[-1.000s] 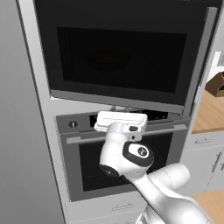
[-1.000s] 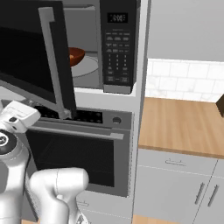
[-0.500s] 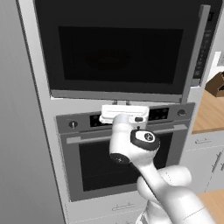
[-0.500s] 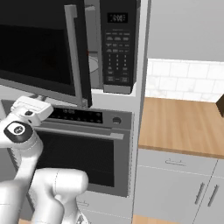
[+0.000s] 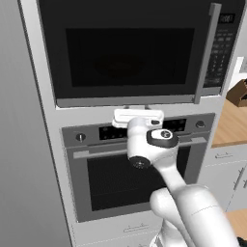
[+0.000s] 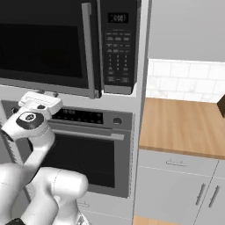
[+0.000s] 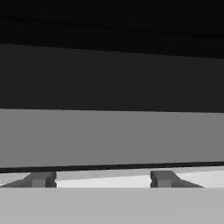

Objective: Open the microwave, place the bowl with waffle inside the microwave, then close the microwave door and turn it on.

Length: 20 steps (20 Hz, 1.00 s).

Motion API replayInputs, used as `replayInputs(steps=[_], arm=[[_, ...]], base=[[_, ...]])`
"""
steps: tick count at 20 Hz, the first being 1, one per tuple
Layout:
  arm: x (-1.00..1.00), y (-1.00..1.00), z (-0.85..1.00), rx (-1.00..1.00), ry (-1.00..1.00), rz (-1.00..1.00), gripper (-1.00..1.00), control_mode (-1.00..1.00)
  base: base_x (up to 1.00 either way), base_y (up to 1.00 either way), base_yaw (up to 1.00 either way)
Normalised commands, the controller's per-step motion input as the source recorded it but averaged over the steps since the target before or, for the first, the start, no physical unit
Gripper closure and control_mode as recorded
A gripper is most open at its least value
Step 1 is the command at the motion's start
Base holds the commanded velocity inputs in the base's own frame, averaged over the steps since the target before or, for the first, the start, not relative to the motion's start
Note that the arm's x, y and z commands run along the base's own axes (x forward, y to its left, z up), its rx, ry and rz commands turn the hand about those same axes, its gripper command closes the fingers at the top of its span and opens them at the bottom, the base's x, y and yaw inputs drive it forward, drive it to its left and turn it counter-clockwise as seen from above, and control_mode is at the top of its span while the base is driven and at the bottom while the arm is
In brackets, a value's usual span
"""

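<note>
- Left base view: microwave door [image 5: 130, 53] nearly shut across the frame's top; oven [image 5: 125, 169] beneath, behind the arm.
- Hand view: gripper [image 7: 101, 178] released, fingers apart, grasping nothing, facing the door's steel edge.
- Right base view: keypad [image 6: 116, 55], wooden counter [image 6: 184, 127] at right.

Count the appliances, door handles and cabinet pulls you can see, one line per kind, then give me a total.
Appliances: 2, the microwave and the oven.
Appliance door handles: 2, the microwave handle and the oven handle.
Cabinet pulls: 4, two drawer pulls and two door pulls.
Total: 8.
</note>
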Motion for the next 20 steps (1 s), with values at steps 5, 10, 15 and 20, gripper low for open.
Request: replayInputs(steps=[5,10,15,20], arm=[[0.31,-0.19,0.36,0.06,0.0,0.1,-1.0,-1.0],[0.28,-0.18,0.37,0.05,0.0,0.1,-1.0,-1.0],[0.21,-0.11,0.25,0.03,0.0,0.05,-1.0,-1.0],[-0.31,0.09,-0.07,-0.04,-0.04,-0.02,-1.0,-1.0]], base=[[0.0,0.0,0.0],[0.0,0.0,0.0],[0.0,0.0,0.0],[0.0,0.0,0.0]])
